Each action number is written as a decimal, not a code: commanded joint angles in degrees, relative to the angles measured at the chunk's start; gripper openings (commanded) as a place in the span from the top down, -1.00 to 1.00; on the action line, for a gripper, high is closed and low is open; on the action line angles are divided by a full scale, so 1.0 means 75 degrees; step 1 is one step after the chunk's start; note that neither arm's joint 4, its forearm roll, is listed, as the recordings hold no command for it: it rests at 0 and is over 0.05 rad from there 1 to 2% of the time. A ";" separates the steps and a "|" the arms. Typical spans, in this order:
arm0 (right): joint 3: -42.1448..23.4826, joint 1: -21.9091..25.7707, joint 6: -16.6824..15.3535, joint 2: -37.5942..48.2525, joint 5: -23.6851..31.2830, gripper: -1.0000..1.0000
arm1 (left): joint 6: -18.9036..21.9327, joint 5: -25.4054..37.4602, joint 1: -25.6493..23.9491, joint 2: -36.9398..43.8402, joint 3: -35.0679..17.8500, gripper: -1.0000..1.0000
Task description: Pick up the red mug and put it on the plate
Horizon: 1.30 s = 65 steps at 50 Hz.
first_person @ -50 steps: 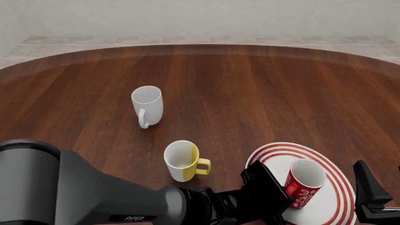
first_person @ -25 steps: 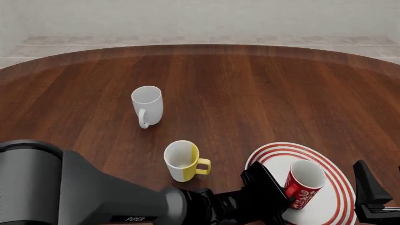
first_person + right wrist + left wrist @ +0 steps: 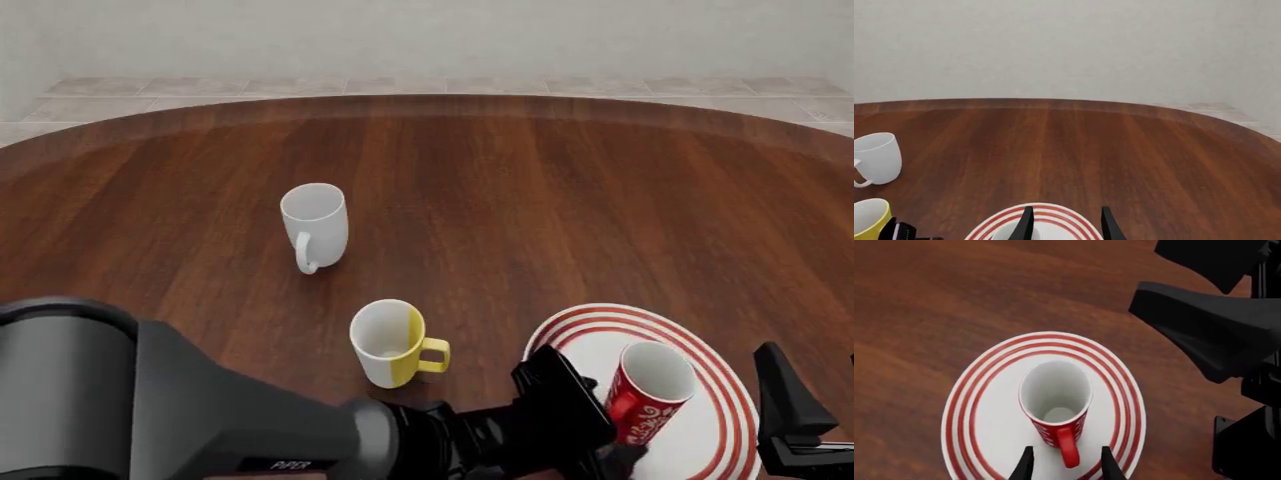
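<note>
The table (image 3: 534,180) is a round dark wood top that fills most of the front view. The left arm (image 3: 160,410) comes in along the near edge, its bulky grey and black body reaching right toward the plate (image 3: 714,375). The plate lies at the near right of the table, white with red rings at its rim. The red mug (image 3: 647,392) stands upright on the plate, near its middle in the left wrist view (image 3: 1055,402), open end up, white inside, handle pointing toward the left gripper.

The left gripper (image 3: 1064,465) hangs just above the mug's handle, its two fingertips (image 3: 1024,467) parted to either side of the handle with a gap on each side, holding nothing. The right gripper (image 3: 1064,222) sits at the near right edge beside the plate; its fingertips stand apart with nothing between them.

The yellow mug (image 3: 391,342) stands just left of the plate, handle toward it. The white mug (image 3: 315,225) stands farther back and to the left, well apart from the rest, handle toward the near side.
</note>
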 commanded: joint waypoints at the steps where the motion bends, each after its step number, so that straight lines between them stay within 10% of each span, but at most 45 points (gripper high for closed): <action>1: 0.0000 0.0004 -0.0004 0.0000 0.0002 -1.00 | 0.0068 0.0055 0.0047 -0.0019 0.0001 -1.00; 24: -0.0001 0.0031 -0.0082 0.0004 0.0002 -1.00 | -0.0046 0.0421 -0.0108 -0.1350 0.0553 -1.00; 44: -0.0006 -0.0015 -0.0205 -0.0024 -0.0012 -1.00 | 0.0227 0.2074 0.0540 -0.5988 0.2365 -1.00; 65: -0.0234 -0.0058 -0.0294 -0.0046 0.0036 -1.00 | 0.0971 0.4474 0.2626 -1.0837 0.4391 -1.00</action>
